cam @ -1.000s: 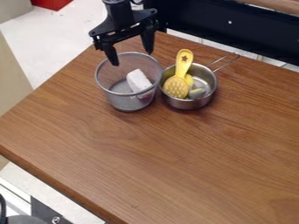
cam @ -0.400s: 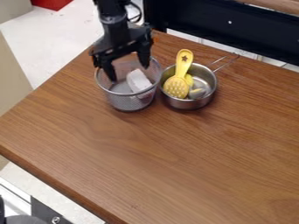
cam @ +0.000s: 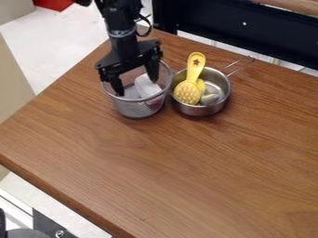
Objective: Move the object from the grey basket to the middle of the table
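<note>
The black gripper [cam: 137, 87] hangs at the top left of the camera view, its open fingers lowered inside the rim of the grey mesh basket [cam: 137, 109]. A white block-like object [cam: 146, 85] leans inside the basket, between the two fingers or just beneath them. One finger stands near the basket's left wall and the other is close to the object's upper right. Whether a finger touches the object, I cannot tell.
Right beside the basket stands a metal pot [cam: 201, 110] with a wire handle pointing up right, holding a yellow slotted utensil [cam: 191, 82] and small items. The wooden table [cam: 180, 172] extends toward the front. A dark panel [cam: 248, 30] runs behind.
The gripper has come down from above the basket's back rim into its opening, with its fingers apart. Basket, white object and pot have stayed in place.
</note>
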{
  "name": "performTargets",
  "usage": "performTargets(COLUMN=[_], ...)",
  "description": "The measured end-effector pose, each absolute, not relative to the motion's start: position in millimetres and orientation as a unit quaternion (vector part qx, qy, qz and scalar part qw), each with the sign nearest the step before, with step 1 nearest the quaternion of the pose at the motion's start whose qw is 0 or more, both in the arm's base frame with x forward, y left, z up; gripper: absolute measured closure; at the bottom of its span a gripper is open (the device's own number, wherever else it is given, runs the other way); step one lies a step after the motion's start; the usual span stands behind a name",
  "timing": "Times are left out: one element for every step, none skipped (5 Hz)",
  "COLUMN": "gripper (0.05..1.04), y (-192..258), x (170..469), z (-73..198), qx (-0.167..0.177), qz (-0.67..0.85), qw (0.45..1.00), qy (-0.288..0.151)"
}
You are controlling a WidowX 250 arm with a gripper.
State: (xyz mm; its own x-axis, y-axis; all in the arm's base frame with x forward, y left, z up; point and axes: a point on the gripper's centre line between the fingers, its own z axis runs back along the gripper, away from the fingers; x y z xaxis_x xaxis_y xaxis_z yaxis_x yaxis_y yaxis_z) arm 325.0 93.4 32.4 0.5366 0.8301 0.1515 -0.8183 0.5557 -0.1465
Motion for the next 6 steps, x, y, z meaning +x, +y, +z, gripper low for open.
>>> performTargets(gripper=[0.085, 0.085, 0.085, 0.085, 0.133, 0.409], y=[92.6, 90.4, 89.3, 89.8, 89.1, 89.1], x=[328.2, 327.7, 328.7, 330.6, 330.4, 330.9], z=[32.9, 30.9, 26.6, 24.6, 21.1, 20.0], qx=[-0.037, -0.039, -0.027, -0.023, -0.02, -0.022], qz=[0.478, 0.479, 0.478, 0.479, 0.483, 0.485], qw=[0.871, 0.87, 0.871, 0.87, 0.868, 0.866], qy=[-0.11, -0.11, -0.112, -0.117, -0.114, -0.118])
